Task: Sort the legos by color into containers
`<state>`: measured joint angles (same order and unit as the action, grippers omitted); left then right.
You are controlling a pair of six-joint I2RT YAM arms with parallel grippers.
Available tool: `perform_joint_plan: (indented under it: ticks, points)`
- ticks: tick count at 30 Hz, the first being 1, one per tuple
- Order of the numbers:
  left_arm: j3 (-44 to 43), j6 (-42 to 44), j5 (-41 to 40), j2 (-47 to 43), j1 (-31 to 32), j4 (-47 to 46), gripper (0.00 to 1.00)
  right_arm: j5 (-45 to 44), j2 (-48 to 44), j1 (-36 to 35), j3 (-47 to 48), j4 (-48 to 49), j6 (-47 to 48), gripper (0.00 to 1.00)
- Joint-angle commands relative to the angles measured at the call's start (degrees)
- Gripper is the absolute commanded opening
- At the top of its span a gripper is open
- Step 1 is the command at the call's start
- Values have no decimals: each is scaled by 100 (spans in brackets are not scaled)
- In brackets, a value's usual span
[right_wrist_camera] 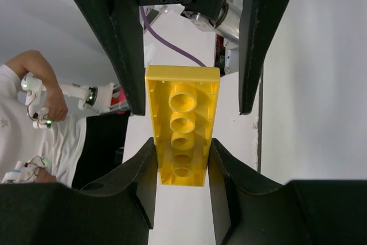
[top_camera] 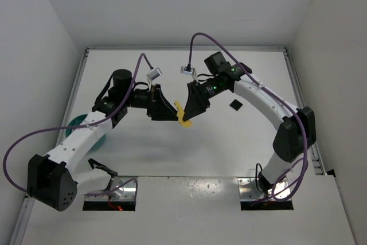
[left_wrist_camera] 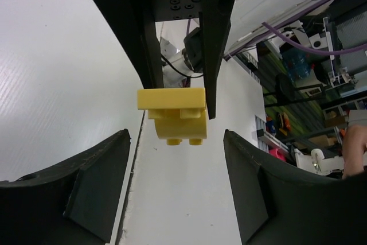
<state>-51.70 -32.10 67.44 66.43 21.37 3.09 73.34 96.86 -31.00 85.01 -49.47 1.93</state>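
The white desk (top_camera: 229,147) carries a teal bowl (top_camera: 75,121) at its left edge — partly hidden. A small dark piece (top_camera: 234,105) lies right of centre.

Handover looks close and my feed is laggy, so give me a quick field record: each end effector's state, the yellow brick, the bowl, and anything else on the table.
left end effector: open, facing the brick, fingers spread wider than it
right end effector: shut on one end of the yellow lego brick
yellow lego brick: held between the two arms, over the middle of the table
teal bowl: left side of the table, partly hidden under the left arm; contents not visible
red legos: none in view
other: small black piece on the table beside the right arm
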Motion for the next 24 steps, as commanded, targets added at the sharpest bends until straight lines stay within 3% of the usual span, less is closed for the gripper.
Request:
perform_joint_plan:
  ticks: [1, 17, 22, 24]
  points:
    - [-226, -121, 6, 19, 52, -274, 71, 181, 78, -37, 349, -18, 228, 0]
    - [-121, -227, -47, 19, 52, -441, 44, 181, 255, -90, 569, -177, 343, 0]
    - [-7, -227, -47, -43, 52, -441, 26, -82, 202, -90, 517, -124, 211, 19]
    - [81, -227, -47, -148, 52, -441, 24, -136, 202, -90, 447, -19, 1, 23]
